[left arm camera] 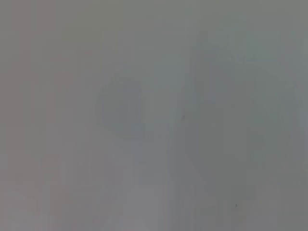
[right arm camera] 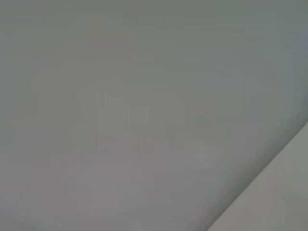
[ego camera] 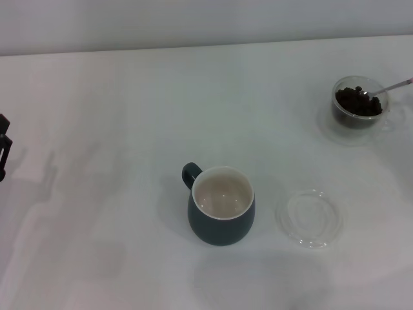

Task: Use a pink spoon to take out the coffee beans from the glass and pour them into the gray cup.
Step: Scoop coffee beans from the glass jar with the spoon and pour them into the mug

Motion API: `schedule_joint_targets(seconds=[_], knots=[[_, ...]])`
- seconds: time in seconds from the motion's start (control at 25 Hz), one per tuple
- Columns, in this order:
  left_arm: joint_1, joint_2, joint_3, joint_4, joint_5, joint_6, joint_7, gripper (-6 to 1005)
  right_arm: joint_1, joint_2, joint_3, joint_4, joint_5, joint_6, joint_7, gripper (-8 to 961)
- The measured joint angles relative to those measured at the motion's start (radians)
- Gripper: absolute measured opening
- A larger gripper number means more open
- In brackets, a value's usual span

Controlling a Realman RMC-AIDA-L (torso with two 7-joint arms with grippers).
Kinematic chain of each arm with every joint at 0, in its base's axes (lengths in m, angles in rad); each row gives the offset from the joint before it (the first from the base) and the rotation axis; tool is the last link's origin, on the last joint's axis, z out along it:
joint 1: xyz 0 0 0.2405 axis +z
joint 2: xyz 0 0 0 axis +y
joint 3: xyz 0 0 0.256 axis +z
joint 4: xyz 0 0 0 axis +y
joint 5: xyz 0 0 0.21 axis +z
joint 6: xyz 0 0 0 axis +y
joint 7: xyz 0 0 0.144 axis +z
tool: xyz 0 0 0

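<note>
My left gripper (ego camera: 3,147): a dark, angular bit of it shows at the far left edge of the head view, above the table and well apart from everything; I cannot tell whether it is open or closed; my left wrist view shows only plain pale surface.

Table (ego camera: 103,116): smooth, matte, white; it carries everything named below.

Gray cup (ego camera: 221,205): near the middle, toward the front; rounded, glossy dark blue-gray ceramic with a cream-white inside; its loop handle sticks out on its left, far side; upright; I see no beans in it.

Glass dish (ego camera: 309,218): just to the right of the gray cup, apart from it; flat, shallow, round and clear, with faint ringed ridges.

Glass (ego camera: 359,103): far right, toward the back, well apart from the gray cup; small, round, clear, thick-walled; upright.

Coffee beans (ego camera: 355,101): a dark brown, nearly black heap inside the glass.

Pink spoon (ego camera: 387,88): its shiny metal bowl rests in the coffee beans; its thin neck leans over the glass rim, out to the right edge.

My right gripper: out of sight in every view; my right wrist view shows only flat pale surface with a lighter corner.
</note>
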Motion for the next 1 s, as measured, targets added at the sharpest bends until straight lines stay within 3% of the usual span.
schedule_joint_targets(seconds=[0.6, 1.0], knots=[[0.003, -0.001, 0.004, 0.000, 0.000, -0.001, 0.000, 519, -0.007, -0.025, 0.013, 0.010, 0.002, 0.024, 0.142, 153], [-0.002, -0.002, 0.003, 0.000, 0.001, 0.004, 0.000, 518, 0.000, -0.021, 0.002, 0.010, 0.000, 0.077, 0.180, 153]])
